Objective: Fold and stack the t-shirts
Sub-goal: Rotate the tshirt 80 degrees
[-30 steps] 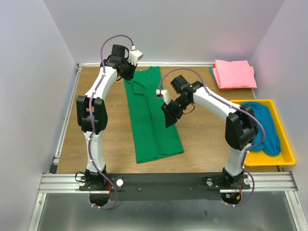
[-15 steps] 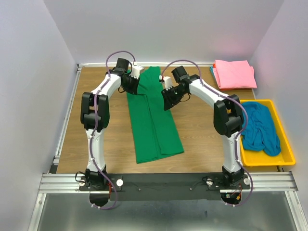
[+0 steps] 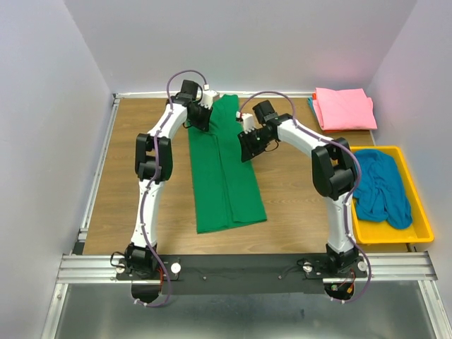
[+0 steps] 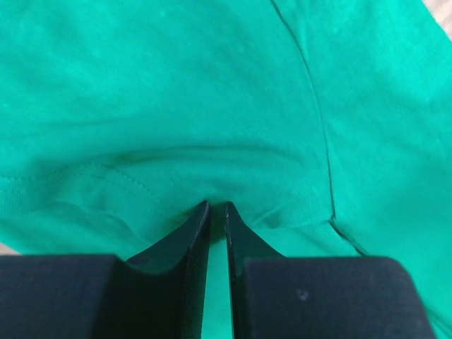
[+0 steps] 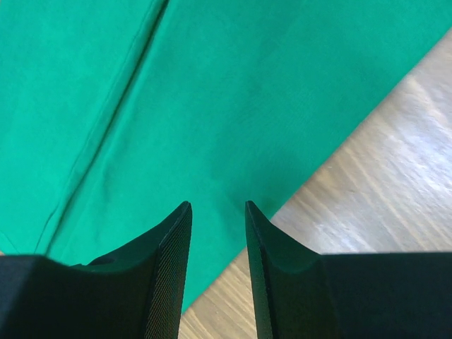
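Item: green t-shirt (image 3: 226,169), folded into a long strip, flat on the table (image 3: 134,134) between my two arms.
My left hand (image 4: 217,205): at its far left corner, fingers nearly together, nipping a pucker of cloth.
My right hand (image 5: 217,206): over its right edge, fingers apart, gripping nothing.
Right of it: pink t-shirt (image 3: 344,107), folded; blue t-shirt (image 3: 381,185), heaped in a yellow tray (image 3: 422,229).

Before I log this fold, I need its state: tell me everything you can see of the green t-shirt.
The green t-shirt is plain, soft knit fabric, folded lengthwise into a long narrow strip with a fold line down its middle. It lies flat on the wooden table, running from the far edge toward the arms, slightly wider at the near end. The left gripper pinches its far left corner, puckering the cloth. The right gripper stands open over its right edge.
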Tool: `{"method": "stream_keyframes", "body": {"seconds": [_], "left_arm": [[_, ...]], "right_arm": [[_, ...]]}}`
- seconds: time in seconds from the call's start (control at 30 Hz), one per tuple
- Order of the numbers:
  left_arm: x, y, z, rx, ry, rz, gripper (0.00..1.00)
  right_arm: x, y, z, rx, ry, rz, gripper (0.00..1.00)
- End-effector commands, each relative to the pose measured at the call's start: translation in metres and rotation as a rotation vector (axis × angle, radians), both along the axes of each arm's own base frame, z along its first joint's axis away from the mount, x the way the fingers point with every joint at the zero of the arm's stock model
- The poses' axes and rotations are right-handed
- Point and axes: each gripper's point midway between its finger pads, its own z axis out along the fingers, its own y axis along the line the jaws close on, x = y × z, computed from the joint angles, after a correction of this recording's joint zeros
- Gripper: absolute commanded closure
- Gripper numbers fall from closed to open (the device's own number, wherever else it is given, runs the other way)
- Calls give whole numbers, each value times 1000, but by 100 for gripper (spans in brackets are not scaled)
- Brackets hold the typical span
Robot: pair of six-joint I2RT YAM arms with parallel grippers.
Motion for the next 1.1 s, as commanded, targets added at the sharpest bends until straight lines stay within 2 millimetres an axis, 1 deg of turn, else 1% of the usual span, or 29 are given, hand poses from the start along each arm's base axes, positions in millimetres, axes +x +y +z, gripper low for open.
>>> {"method": "stream_keyframes", "body": {"seconds": [0.0,0.03,0.07,0.13,0.17,0.23,0.27,0.3,0.33,0.37,0.43,0.47,0.5,0.53,0.57,0.6,0.63,0.67,0.73,0.77,0.8,0.83,0.87,0.9,0.93,0.97,1.0,1.03,1.07], "left_arm": [[10,-1,-18,32,24,-4,78],[14,-2,-16,38,14,-6,78],[23,-2,-11,35,-16,-7,78],[30,-1,-9,42,-50,-5,78],[33,-1,4,42,-82,-1,78],[40,0,23,32,-141,9,72],[37,1,47,19,-176,8,69],[36,2,63,5,-203,5,66],[29,-2,72,-23,-210,-21,60],[23,-3,113,-46,-273,-40,58],[1,-13,141,-89,-307,-141,52],[-20,-11,157,-96,-317,-169,52],[-33,-10,162,-97,-318,-190,52],[-52,-7,143,-87,-269,-207,52],[-66,-3,162,-86,-298,-208,52],[-78,0,158,-81,-281,-207,52],[-101,3,130,-77,-199,-215,52],[-115,5,132,-74,-196,-229,52],[-135,8,114,-73,-145,-230,54],[-156,12,98,-75,-97,-233,55],[-165,13,92,-73,-82,-235,55],[-182,15,82,-83,-49,-242,56],[-190,16,77,-81,-43,-255,56],[-197,17,74,-83,-34,-264,56],[-206,17,71,-85,-23,-277,56],[-219,20,64,-81,-4,-289,56],[-225,22,60,-70,-6,-311,57],[-237,25,51,-59,27,-324,57],[-243,27,50,-52,35,-336,58]], "right_arm": [[17,-8,-3,5,-14,-70,56],[19,-9,-1,5,-19,-75,56],[20,-11,4,11,-27,-80,56],[20,-11,10,31,-29,-74,56],[20,-11,15,41,-34,-72,56],[18,-11,28,69,-41,-63,56],[13,-9,34,94,-35,-49,55],[9,-8,38,107,-37,-36,54],[1,-9,51,127,-44,-25,53],[-7,-7,58,154,-34,-4,53],[-21,-8,70,172,-35,28,52],[-33,-12,78,174,-30,40,52],[-40,-14,79,171,-25,53,53],[-47,-17,78,167,-14,59,53],[-59,-22,75,158,8,61,54],[-67,-22,72,148,16,75,55],[-73,-24,69,141,22,79,56],[-80,-26,64,134,41,80,58],[-98,-27,52,120,86,95,60],[-111,-26,45,111,113,110,63],[-120,-26,40,106,131,121,64],[-127,-25,36,101,142,130,66],[-143,-24,27,83,165,159,67],[-151,-24,23,69,169,174,67],[-156,-24,19,54,168,183,68],[-159,-25,14,39,160,189,68],[-164,-24,11,31,163,203,68],[-170,-26,4,20,183,206,69],[-173,-26,0,14,190,212,69]]}}
